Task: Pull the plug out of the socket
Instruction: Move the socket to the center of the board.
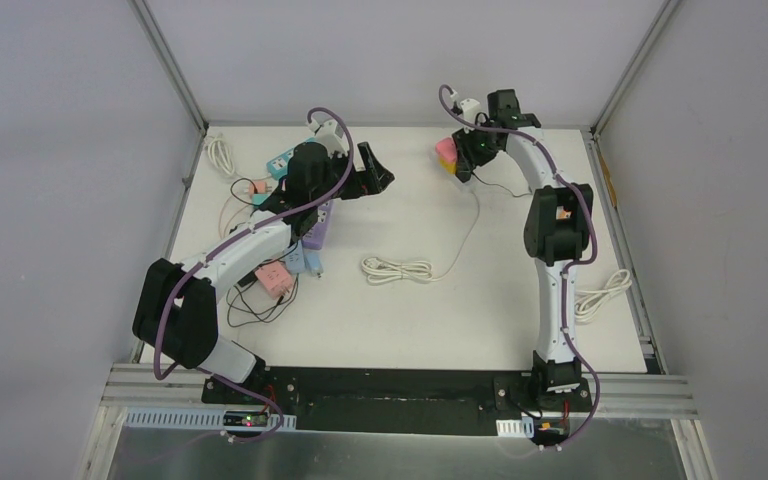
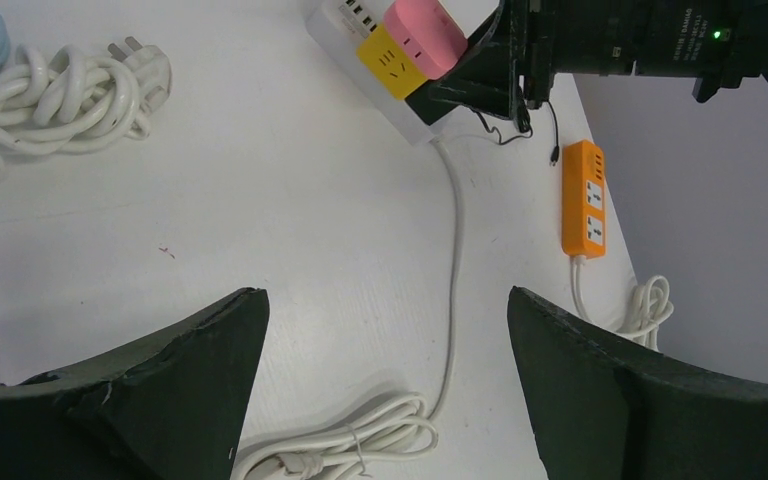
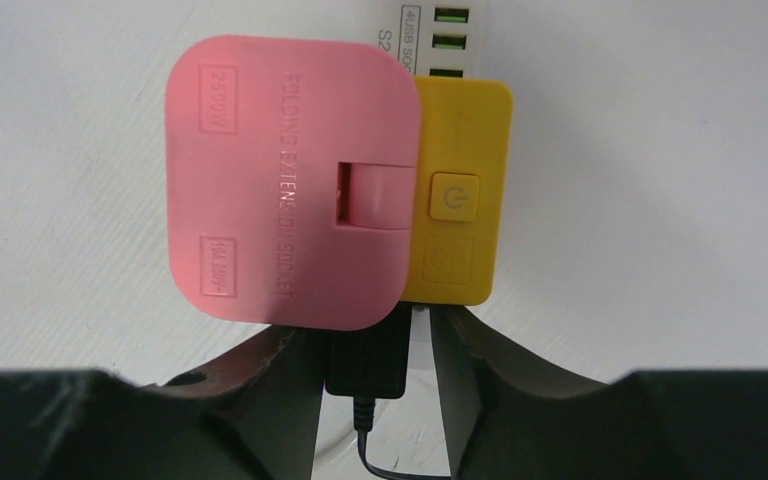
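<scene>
A black plug with a thin black cord sticks out from under the near edge of a pink socket block. The block sits beside a yellow block on a white power strip. My right gripper straddles the plug: its left finger touches the plug and a narrow gap shows at its right finger. In the top view this gripper is at the back of the table, by the pink socket. My left gripper hangs open over the table, holding nothing.
A coiled white cord lies under the left gripper. An orange power strip sits at the right table edge. Blue and purple strips, pink adapters and black wires crowd the left side. A white cable bundle lies right.
</scene>
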### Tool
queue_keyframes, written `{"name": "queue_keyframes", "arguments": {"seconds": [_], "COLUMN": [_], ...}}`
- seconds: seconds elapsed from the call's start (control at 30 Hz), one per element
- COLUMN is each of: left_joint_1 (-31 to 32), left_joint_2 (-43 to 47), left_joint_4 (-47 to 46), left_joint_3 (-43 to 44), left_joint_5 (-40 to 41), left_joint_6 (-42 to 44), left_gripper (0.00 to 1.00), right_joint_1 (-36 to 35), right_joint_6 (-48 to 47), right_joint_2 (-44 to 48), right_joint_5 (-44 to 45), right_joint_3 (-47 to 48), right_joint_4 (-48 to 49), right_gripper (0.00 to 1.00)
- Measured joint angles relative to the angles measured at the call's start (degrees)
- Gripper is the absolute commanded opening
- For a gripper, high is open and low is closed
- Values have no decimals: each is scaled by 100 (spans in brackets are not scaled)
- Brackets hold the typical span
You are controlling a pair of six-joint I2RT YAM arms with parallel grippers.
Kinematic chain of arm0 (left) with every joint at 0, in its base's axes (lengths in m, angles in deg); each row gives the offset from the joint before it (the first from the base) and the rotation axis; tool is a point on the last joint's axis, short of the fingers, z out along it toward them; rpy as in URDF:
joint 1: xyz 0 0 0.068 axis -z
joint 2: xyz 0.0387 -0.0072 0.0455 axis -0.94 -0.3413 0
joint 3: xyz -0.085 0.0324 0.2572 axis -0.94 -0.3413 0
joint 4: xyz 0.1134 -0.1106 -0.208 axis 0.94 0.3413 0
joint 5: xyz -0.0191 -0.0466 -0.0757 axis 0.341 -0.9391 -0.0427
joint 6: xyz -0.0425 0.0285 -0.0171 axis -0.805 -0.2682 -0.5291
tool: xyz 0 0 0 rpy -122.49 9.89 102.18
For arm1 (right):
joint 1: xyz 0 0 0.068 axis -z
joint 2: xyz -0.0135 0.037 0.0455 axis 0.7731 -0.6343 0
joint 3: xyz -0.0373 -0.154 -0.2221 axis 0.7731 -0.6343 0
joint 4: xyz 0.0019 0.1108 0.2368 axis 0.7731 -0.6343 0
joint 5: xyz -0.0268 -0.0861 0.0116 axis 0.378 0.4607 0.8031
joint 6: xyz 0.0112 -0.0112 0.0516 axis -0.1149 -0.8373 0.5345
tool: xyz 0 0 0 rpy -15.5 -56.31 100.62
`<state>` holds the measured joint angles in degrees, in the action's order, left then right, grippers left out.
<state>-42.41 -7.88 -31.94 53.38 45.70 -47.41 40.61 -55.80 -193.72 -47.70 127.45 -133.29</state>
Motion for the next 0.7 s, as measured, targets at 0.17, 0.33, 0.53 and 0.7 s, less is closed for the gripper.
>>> {"name": "queue_keyframes", "arguments": {"seconds": [0.17, 0.33, 0.53, 0.7], "left_joint_1": [-2, -2, -2, -35], "left_joint_2": [0, 0, 17, 129], "left_joint_4": [-33, -46, -179, -332], "left_joint_3": [-2, -11, -144, -402], "left_joint_5": [-57, -142, -190, -345], "left_joint_6": [-61, -81, -105, -101], "left_gripper": [91, 91, 91, 90], "right_joint_1": [-4, -17, -35, -164], "right_joint_6": [13, 20, -142, -452], "right_joint_2": [0, -2, 199, 787], "right_joint_5": [11, 0, -149, -402], "right_joint_3": [-157, -245, -623, -1563], "right_joint_4": [72, 92, 260, 343], "right_gripper": [41, 21, 8, 6]}}
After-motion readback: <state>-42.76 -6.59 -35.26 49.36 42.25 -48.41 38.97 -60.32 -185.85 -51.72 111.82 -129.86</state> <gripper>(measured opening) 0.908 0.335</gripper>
